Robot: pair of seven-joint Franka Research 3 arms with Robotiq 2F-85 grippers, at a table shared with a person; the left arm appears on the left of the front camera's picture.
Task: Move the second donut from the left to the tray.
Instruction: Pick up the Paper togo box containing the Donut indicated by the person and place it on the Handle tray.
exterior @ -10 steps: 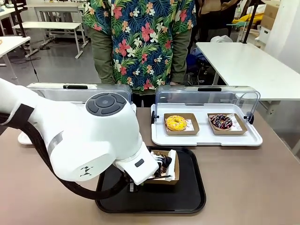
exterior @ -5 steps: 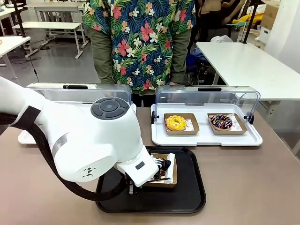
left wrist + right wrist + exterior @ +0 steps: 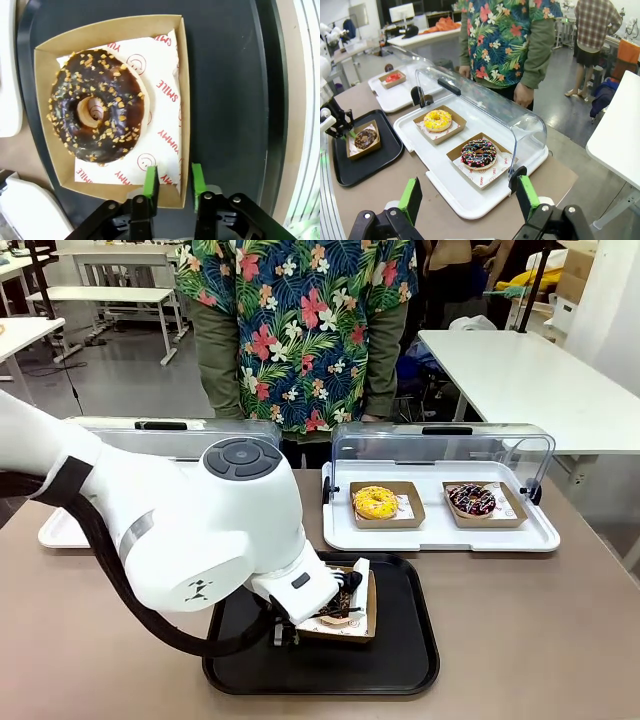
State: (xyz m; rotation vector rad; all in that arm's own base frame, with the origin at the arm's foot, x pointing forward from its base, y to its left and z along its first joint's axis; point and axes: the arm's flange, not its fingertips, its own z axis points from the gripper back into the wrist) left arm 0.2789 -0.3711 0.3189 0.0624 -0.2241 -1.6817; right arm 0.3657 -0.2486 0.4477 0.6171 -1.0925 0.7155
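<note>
The floor [image 3: 130, 370] is smooth grey and shiny under even indoor light. Across it at the far left stand white desks [image 3: 110, 290] on thin white legs. At the right a long white table [image 3: 520, 380] runs back, with cardboard boxes [image 3: 575, 275] stacked against a pale wall [image 3: 615, 310] behind it. The right wrist view shows more white tables [image 3: 425, 35] farther back, one carrying an orange cloth [image 3: 445, 23] and a monitor [image 3: 402, 11], with a dark wall behind them.

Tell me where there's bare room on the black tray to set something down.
The tray is bare right of the donut box, toward its right rim, and along its near edge. Its left part is crowded by the left gripper and arm.
</note>
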